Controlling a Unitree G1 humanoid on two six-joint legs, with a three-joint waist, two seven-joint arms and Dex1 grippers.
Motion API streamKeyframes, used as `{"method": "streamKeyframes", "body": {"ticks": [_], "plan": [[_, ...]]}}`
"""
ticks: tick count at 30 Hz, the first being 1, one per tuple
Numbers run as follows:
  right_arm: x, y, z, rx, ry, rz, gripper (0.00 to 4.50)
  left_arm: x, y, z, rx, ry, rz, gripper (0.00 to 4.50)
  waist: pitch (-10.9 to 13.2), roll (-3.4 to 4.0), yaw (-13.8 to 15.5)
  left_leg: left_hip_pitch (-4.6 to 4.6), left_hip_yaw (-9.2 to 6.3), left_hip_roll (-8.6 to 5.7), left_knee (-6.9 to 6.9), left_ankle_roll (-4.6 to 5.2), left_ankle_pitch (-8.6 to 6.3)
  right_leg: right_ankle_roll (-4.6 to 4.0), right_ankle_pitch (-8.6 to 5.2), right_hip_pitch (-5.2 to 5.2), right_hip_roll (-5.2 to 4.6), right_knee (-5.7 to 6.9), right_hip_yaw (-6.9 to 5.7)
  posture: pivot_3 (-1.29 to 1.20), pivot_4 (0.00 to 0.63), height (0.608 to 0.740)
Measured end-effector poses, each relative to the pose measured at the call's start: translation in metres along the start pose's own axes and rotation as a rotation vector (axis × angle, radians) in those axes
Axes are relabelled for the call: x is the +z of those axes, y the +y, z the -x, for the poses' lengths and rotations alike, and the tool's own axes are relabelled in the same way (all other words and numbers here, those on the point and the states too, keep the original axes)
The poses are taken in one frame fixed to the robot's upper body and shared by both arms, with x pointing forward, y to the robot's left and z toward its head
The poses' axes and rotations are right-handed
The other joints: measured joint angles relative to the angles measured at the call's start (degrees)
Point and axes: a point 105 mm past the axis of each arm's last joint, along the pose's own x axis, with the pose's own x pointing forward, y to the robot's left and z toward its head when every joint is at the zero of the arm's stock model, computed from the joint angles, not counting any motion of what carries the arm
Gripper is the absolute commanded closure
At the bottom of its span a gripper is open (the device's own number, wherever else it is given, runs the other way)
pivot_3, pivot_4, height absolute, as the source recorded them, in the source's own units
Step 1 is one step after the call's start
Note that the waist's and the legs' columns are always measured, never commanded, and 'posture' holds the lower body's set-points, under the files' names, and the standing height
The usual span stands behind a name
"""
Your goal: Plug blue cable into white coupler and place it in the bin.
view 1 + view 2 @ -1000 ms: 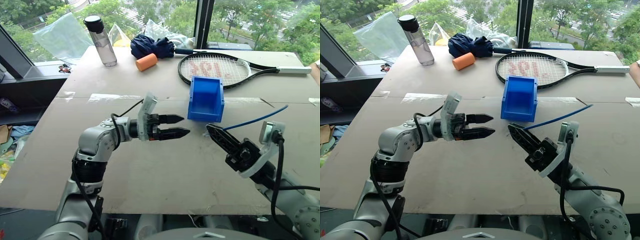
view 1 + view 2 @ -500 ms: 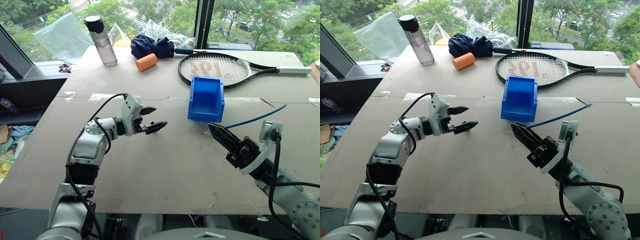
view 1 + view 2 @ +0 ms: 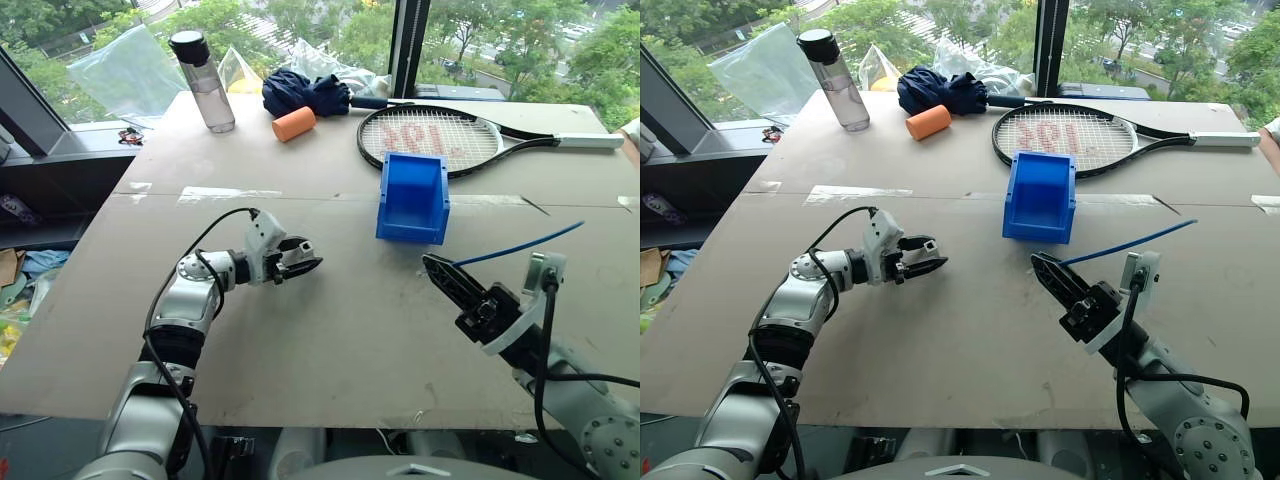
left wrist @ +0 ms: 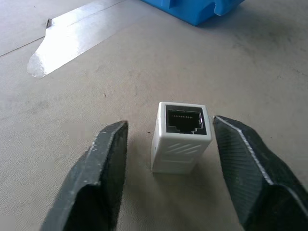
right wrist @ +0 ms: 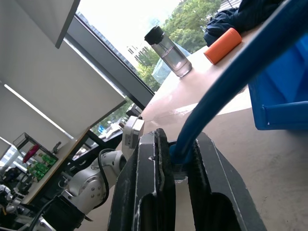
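1. The white coupler (image 4: 181,138) lies on the table (image 3: 340,340), its open socket end turned up and toward the left wrist camera, with the contact pins faintly visible inside.
2. It sits in the gap between the two black fingers (image 4: 96,178) of the left gripper (image 3: 303,262), nearer one finger than the other. A strip of bare tabletop shows on each side, so neither finger touches it; the jaws stand partly open around it and hold nothing.
3. In the head views the coupler is visible between the fingertips of that gripper, which sits low over the table, left of centre.
4. The blue cable (image 3: 520,242) is pinched between the closed fingers of the right gripper (image 3: 1045,270). From there it runs up and away to the robot's right, its free length in the air above the table.
5. The cable's plug end is hard to make out: in the right wrist view only a small pale bit shows where the cable meets the fingers.
6. The bin (image 3: 412,197) stands beyond both grippers, near the table's middle and well apart from the coupler.
7. Farther back lie a tennis racket (image 3: 430,135), an orange cylinder (image 3: 292,124), a dark blue cloth bundle (image 3: 305,92) and a water bottle (image 3: 203,80).
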Motion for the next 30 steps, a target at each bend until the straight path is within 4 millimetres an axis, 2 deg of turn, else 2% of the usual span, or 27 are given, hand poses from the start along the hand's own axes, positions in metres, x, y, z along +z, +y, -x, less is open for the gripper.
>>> {"method": "streamKeyframes", "body": {"ticks": [1,2,7,12,13,16,22,30], "plan": [[0.0,-0.001,0.0,-0.004,-0.001,0.009,4.5,0.0,-0.002,-0.002,-0.018,-0.001,-0.002,3.79,0.0,0.0,-0.02,0.0,0.0,0.0,0.0,0.0,0.0,0.0,0.0,0.0,0.0,0.0,0.0,0.0,0.15,0.74],[0.001,-0.001,0.0,-0.006,-0.001,0.014,4.5,0.0,-0.003,-0.003,-0.025,-0.004,-0.004,3.97,0.0,0.0,-0.03,0.0,-0.01,0.0,0.0,0.0,0.0,0.0,0.0,0.0,0.0,0.0,0.0,0.0,0.15,0.74],[0.001,-0.004,0.0,-0.009,0.03,0.136,4.5,0.007,-0.018,-0.01,-0.149,-0.025,-0.023,3.92,0.0,0.0,-0.03,-0.01,0.01,0.0,0.01,0.0,0.0,-0.02,-0.01,0.0,0.0,0.0,0.0,0.0,0.15,0.74],[-0.003,-0.003,-0.012,0.058,0.111,0.281,4.5,0.019,-0.059,-0.038,-0.379,-0.032,-0.046,3.92,0.0,0.0,0.08,-0.04,0.0,-0.04,0.07,0.0,0.0,-0.04,-0.02,0.01,0.01,0.01,0.0,0.0,0.15,0.74],[-0.006,-0.007,-0.018,0.074,0.149,0.327,4.5,0.023,-0.071,-0.048,-0.443,-0.027,-0.072,3.92,0.0,0.0,0.08,-0.03,0.0,-0.04,0.1,0.0,0.0,-0.06,-0.03,0.02,0.01,0.01,0.0,0.0,0.15,0.74],[-0.014,-0.019,-0.029,0.097,0.254,0.444,4.5,0.029,-0.09,-0.066,-0.538,0.002,-0.137,3.92,0.0,0.0,-0.06,-0.02,0.0,-0.06,0.1,0.0,0.0,-0.06,-0.03,0.02,0.03,0.01,0.01,0.0,0.15,0.74],[-0.031,-0.038,-0.052,0.171,0.42,0.605,4.5,0.023,-0.109,-0.083,-0.633,0.063,-0.179,3.92,0.0,0.01,-0.26,-0.02,-0.08,0.0,0.07,0.02,0.0,0.02,0.02,0.0,0.15,0.02,-0.01,0.0,0.15,0.74],[-0.054,-0.039,-0.048,0.276,0.552,0.672,4.5,0.021,-0.109,-0.081,-0.645,0.083,-0.193,3.92,0.0,0.0,-0.14,0.0,-0.07,0.01,0.09,0.05,-0.02,0.03,0.02,0.02,0.14,0.03,-0.01,0.0,0.15,0.74]]}}
